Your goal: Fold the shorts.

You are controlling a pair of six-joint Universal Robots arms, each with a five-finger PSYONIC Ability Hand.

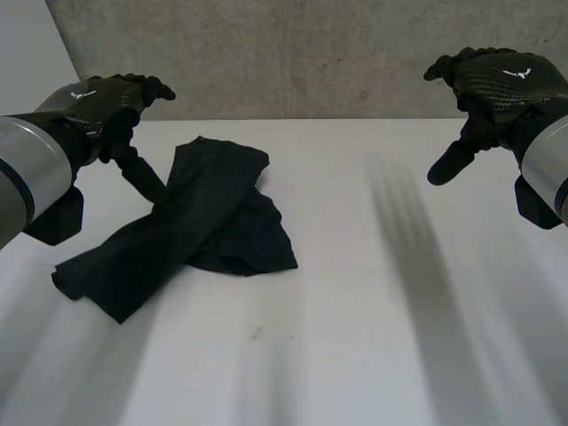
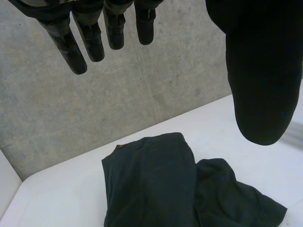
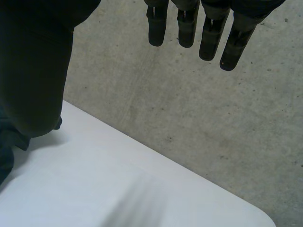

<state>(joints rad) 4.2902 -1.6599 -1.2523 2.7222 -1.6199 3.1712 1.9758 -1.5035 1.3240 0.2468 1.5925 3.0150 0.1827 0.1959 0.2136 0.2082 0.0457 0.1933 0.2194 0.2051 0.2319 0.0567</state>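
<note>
On the table (image 1: pixel 399 337), black shorts (image 1: pixel 204 222), long axis slanting near-left to far-middle, left hand (image 1: pixel 102 102), right hand (image 1: pixel 501 80) both spread wide.

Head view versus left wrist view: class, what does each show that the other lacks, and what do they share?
Head view's own: the right hand, raised clear of the shorts. Left wrist view's own: the left hand from its palm side, fingers straight. Shared: the black shorts lying rumpled on the white table, the left hand, the concrete wall.
</note>
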